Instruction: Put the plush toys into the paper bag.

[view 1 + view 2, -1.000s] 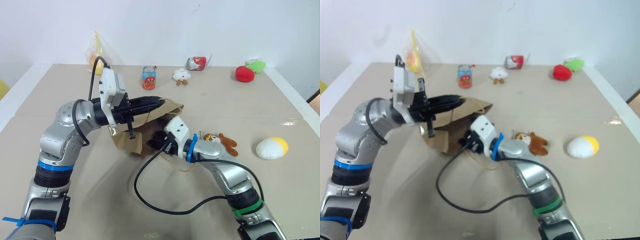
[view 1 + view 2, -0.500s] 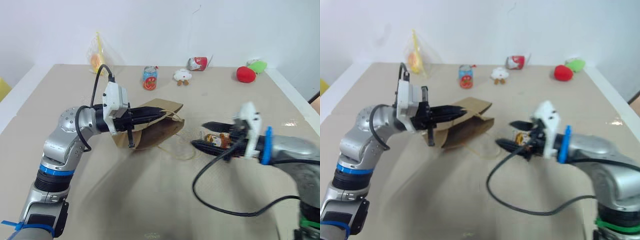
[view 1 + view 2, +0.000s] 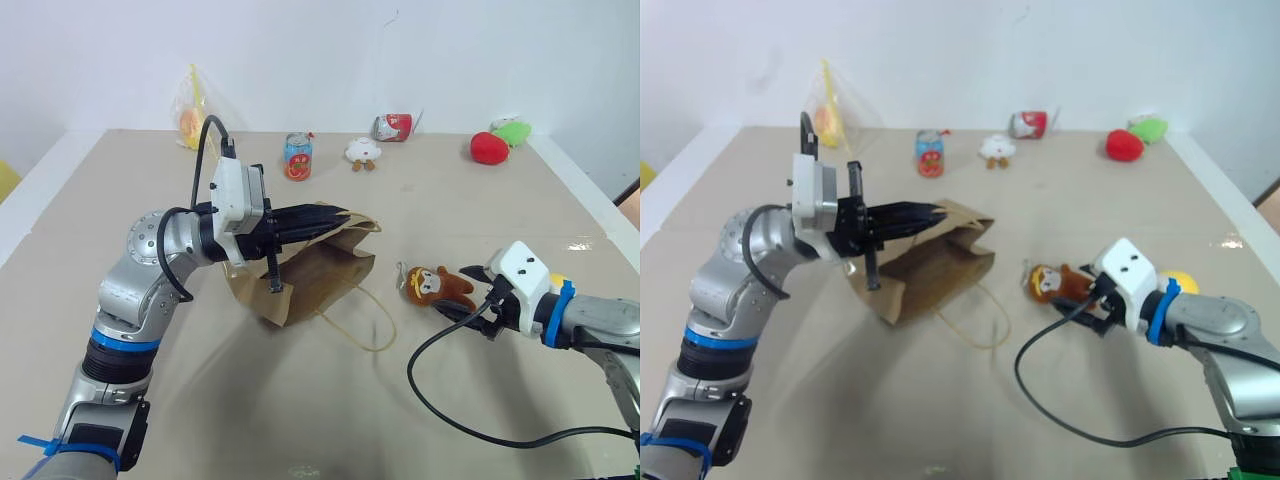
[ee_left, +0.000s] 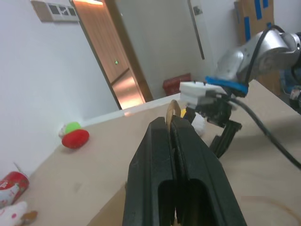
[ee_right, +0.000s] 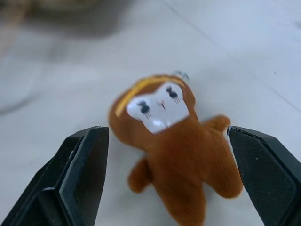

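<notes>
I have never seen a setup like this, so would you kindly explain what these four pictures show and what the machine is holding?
This is a two-armed humanoid robot working at a beige table. Two pictures come from cameras in its head, looking down over its arms; the other two come from a camera on each wrist, looking along that arm's black fingers.

The left gripper is shut on a handle of the plain brown paper bag, holding it up. The right gripper is open, its fingers on either side of the brown monkey plush toy, which lies on the table, not held. A white-and-yellow egg-like plush peeks out behind that arm.

Along the far edge sit a small white plush, two cans, red and green plushes and a clear plastic bag.
</notes>
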### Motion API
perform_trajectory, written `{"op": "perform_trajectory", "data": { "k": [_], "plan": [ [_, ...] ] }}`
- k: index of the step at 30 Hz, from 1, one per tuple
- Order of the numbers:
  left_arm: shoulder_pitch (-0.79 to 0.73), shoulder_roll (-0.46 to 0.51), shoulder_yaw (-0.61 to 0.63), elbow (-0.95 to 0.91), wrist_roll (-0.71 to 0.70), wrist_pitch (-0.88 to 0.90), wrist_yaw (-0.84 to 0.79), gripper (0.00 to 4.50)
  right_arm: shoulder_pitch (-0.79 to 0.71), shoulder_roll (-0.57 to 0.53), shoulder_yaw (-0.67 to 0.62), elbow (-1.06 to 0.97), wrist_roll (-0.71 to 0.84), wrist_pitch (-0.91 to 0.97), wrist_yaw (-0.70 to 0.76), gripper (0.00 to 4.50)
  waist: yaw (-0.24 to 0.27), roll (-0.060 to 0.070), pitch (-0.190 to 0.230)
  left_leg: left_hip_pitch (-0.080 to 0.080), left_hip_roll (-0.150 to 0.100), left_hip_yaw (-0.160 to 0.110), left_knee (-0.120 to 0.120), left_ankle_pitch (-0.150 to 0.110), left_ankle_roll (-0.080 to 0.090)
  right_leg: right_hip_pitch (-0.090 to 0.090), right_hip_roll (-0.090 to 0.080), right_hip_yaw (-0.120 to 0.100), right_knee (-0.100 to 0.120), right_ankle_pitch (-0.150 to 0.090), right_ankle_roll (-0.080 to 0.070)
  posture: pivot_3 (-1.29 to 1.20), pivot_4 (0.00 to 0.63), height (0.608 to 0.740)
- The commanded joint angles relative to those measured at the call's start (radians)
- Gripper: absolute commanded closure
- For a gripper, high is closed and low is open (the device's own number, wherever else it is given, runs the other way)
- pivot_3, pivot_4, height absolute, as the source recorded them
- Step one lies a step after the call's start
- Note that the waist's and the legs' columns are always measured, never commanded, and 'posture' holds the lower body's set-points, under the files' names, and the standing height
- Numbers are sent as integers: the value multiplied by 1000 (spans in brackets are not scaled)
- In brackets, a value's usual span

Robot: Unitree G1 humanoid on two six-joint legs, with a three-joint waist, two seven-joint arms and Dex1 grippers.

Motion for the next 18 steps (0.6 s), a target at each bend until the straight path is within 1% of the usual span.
{"op": "perform_trajectory", "data": {
  "k": [1, 6, 7, 8, 9, 11, 13, 14, 15, 17, 18],
  "plan": [
    [-21, -5, 36, -30, -7, -24, 29, 4500, -42, 12, 63, 79, -96, -101, -40, 137, 0, 0, 0, 0, 0, 0, 0, 0, 0, 0, 0, 0, 0, 0, 0, 0, 150, 740],
    [-16, -1, 41, -32, -13, -16, 41, 4500, -105, 52, 162, 153, -169, -151, -57, 137, 0, 0, 0, 0, 0, 0, 0, 0, 0, 0, 0, 0, 0, 0, 0, 0, 150, 740],
    [-15, 0, 41, -32, -12, -14, 43, 4500, -111, 59, 175, 163, -182, -149, -65, 366, 0, 0, 0, 0, 0, 0, 0, 0, 0, 0, 1, 0, 0, 0, 0, 0, 150, 740],
    [-15, 1, 41, -32, -12, -13, 44, 4500, -115, 64, 180, 169, -190, -155, -67, 773, 0, 0, 0, 0, 0, 0, 0, 0, 0, 0, 1, 0, 0, 0, 0, 0, 150, 740],
    [-14, 3, 42, -32, -12, -10, 46, 4500, -116, 67, 180, 172, -191, -157, -67, 1049, 0, 0, 0, 0, 0, 0, 0, 0, 0, 0, 1, 0, 0, 0, 0, 0, 150, 740],
    [-12, 6, 44, -29, -13, -8, 47, 4500, -119, 78, 175, 173, -187, -160, -69, 1823, 0, 0, 0, 0, 0, 0, 0, 0, 0, 0, 1, 0, 0, 0, 0, 0, 150, 740],
    [-11, 7, 44, -25, -12, -10, 51, 4500, -118, 86, 164, 169, -182, -160, -71, 2730, 0, 0, 0, 0, 0, 0, 0, 0, 0, 0, 0, 0, 0, 0, 0, 0, 150, 740],
    [-11, 7, 44, -22, -10, -12, 51, 4500, -117, 87, 157, 164, -180, -161, -73, 3106, 0, 0, 0, 0, 0, 0, 0, 0, 0, 0, 0, 0, 0, 0, 0, 0, 150, 740],
    [-11, 6, 42, -19, -7, -16, 52, 4500, -115, 84, 146, 153, -174, -161, -68, 3287, 0, 0, 0, 1, 0, 1, 0, 0, 0, 0, 0, 1, 0, 0, 0, 0, 150, 740],
    [-10, 3, 38, -13, -2, -20, 51, 4500, -111, 69, 97, 117, -137, -158, -46, 3864, 0, 0, 0, 1, 0, 1, 0, 0, 0, 0, 0, 1, 0, 0, 1, 0, 150, 740],
    [-9, 3, 36, -11, -2, -20, 49, 4500, -120, 64, 55, 92, -90, -139, -25, 3864, 0, 0, 0, 1, 0, 1, 0, 0, 0, 0, 0, 1, 0, 0, 1, 0, 150, 740]
  ]
}}
